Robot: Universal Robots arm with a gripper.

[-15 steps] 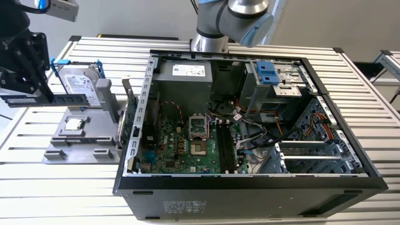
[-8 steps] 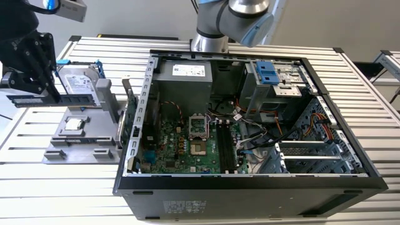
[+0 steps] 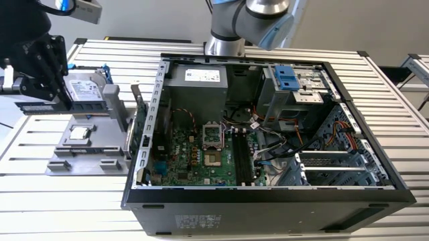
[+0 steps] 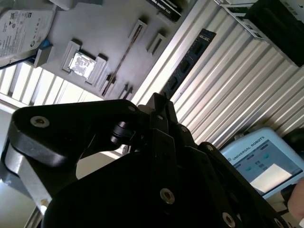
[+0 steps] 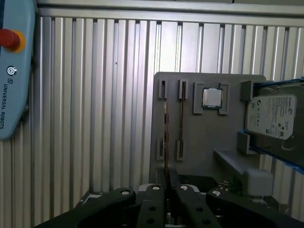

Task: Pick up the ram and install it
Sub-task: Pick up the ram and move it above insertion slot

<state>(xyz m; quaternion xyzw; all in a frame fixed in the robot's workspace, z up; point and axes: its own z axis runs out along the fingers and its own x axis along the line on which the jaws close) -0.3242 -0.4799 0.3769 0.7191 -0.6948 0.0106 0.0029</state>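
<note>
The black gripper (image 5: 166, 189) is looming closest in both wrist views, its jaws pinching shut on the middle of the ram (image 4: 188, 61), a dark bluish stick with black chips. In the exterior view the open computer case (image 3: 268, 211) is lying on the slatted table (image 3: 54, 211). At that view's left, apart from the case, the gripper is holding the ram in the air over the gray tray (image 3: 94, 151). The silver hard drive (image 3: 84, 91) is resting at the tray's far end, and the small processor chip (image 3: 79, 133) is sitting in its pocket.
</note>
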